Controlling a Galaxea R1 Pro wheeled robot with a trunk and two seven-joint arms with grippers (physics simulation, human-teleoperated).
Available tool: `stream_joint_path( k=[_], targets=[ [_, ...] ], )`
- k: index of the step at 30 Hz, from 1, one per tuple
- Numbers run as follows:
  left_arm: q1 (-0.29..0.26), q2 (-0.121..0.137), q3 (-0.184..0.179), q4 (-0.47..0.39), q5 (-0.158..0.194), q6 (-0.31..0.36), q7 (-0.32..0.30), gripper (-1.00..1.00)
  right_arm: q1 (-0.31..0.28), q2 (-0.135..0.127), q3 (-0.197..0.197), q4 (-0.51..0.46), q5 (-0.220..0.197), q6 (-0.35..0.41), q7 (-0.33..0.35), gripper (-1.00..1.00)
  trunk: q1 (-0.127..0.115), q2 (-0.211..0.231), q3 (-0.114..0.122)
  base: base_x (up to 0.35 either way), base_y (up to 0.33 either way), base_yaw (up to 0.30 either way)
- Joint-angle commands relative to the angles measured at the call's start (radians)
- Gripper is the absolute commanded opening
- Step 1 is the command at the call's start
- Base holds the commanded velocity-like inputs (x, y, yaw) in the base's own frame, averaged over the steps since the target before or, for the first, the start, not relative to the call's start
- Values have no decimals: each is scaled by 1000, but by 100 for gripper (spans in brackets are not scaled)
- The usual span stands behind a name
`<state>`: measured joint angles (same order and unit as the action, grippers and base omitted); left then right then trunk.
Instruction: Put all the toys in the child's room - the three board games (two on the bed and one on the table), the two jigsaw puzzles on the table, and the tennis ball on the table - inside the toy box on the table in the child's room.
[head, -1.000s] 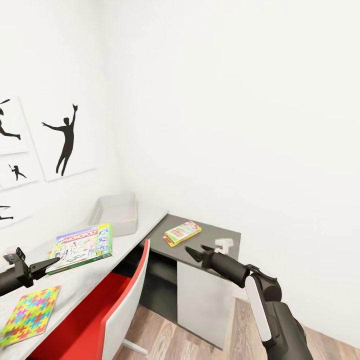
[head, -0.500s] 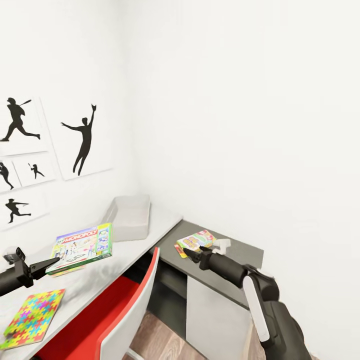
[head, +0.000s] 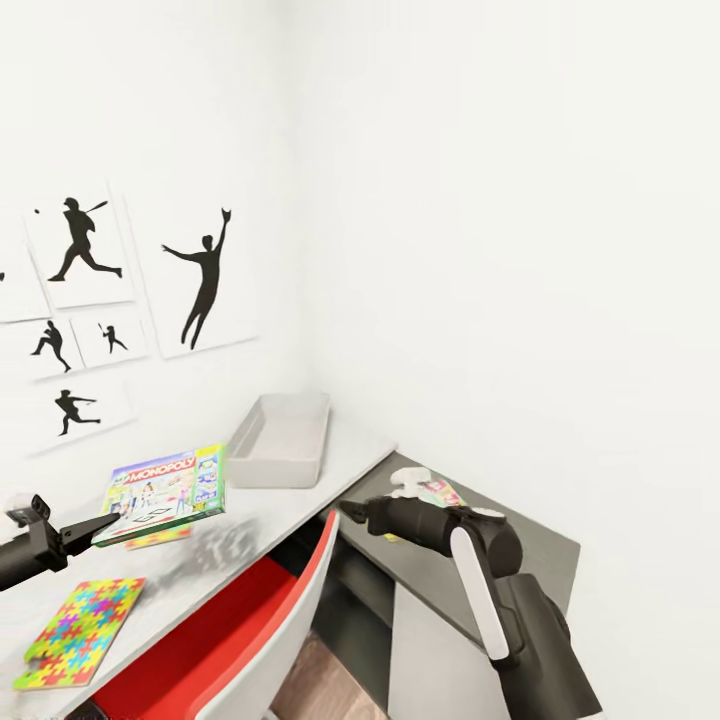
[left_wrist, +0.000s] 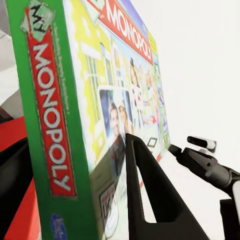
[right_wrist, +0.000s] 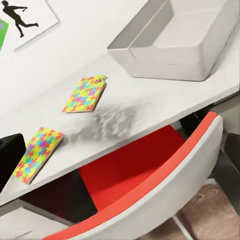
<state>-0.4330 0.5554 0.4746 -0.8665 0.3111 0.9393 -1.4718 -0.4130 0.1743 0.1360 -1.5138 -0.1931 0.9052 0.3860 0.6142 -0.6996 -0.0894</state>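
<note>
Head view: right tool now nearer chair.

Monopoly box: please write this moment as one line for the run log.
left tool: shut on Monopoly box, held above table | toy box: ahead, empty | jigsaw puzzles: on table

The long light grey speckled table carries the light grey topless plastic toy box far back by the corner; two multicoloured interlocking jigsaw puzzle sheets lie nearer; a red-seated white-backed chair sits before the table's edge.
</note>
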Motion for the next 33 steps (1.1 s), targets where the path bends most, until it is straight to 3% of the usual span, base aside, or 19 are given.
stream_joint_path(
  k=[1, 8, 33],
  targets=[
    [-1, 0, 0, 0, 0, 10, -2, -100, -1, 0, 0, -1, -1, 5, 1, 100, 1, -1, -2, 177, -164, 289],
    [-1, 0, 1, 0, 0, 11, 1, -100, -1, 0, 1, -2, 1, 4, 1, 100, 1, -1, -2, 195, -122, 289],
    [-1, -2, 1, 0, 0, 10, 1, -100, -1, -1, -5, 4, -2, -2, -1, 100, 1, -1, -2, 225, -2, 289]
  ],
)
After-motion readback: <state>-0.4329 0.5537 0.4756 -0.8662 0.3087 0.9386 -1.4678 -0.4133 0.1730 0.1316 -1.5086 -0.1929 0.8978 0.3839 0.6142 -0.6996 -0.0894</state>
